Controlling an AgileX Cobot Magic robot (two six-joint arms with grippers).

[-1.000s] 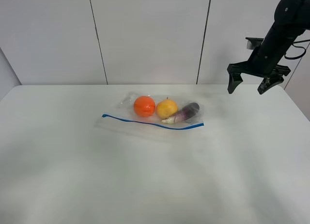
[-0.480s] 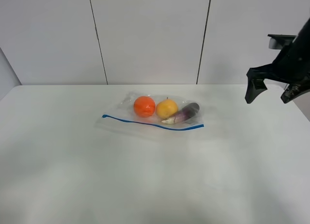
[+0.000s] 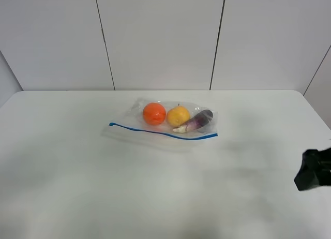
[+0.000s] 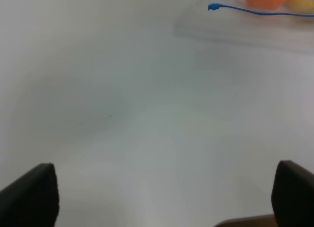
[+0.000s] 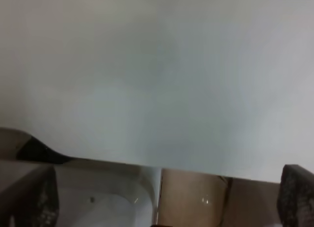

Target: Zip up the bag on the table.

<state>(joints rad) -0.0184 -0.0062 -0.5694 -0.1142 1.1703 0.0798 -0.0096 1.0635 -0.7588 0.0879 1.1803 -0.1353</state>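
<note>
Lying mid-table (image 3: 77, 187), well ahead of both grippers: clear rectangular plastic zip bag (image 3: 163, 122), thin blue zipper strip (image 3: 160, 131), fruit and eggplant inside. Judged limp, light, slippery; pinch strip ends. Left gripper (image 4: 162, 197) spread wide, empty. Right gripper (image 5: 167, 197) likewise spread, empty.

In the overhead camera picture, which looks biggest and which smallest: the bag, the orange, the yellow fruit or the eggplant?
1. The bag, far the largest.
2. The orange and the yellow fruit: too alike to rank.
3. The eggplant: longer but thinner, so smallest only roughly.
</note>
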